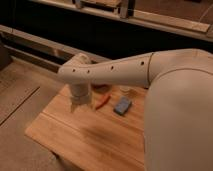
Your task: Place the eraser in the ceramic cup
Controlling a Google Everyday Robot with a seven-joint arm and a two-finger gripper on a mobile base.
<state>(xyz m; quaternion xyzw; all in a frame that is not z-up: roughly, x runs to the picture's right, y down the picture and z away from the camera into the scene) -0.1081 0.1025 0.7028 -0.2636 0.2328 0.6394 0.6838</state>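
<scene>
My gripper [81, 106] hangs from the pale arm over the left part of the wooden table [75, 132]. It points down and is open, with nothing visible between its fingers. The eraser is in sight; it is the blue-grey block on the table right of the gripper. The ceramic cup [129, 91] shows as a small cream round shape at the table's back, just below the forearm and right of the gripper.
A thin red chilli-like piece [102, 102] lies just right of the gripper. The blue-grey eraser [122, 105] lies further right. A dark bowl [101, 86] peeks out under the forearm. The arm's bulky shoulder [177, 120] covers the table's right side. The table's left and front edges drop to the floor.
</scene>
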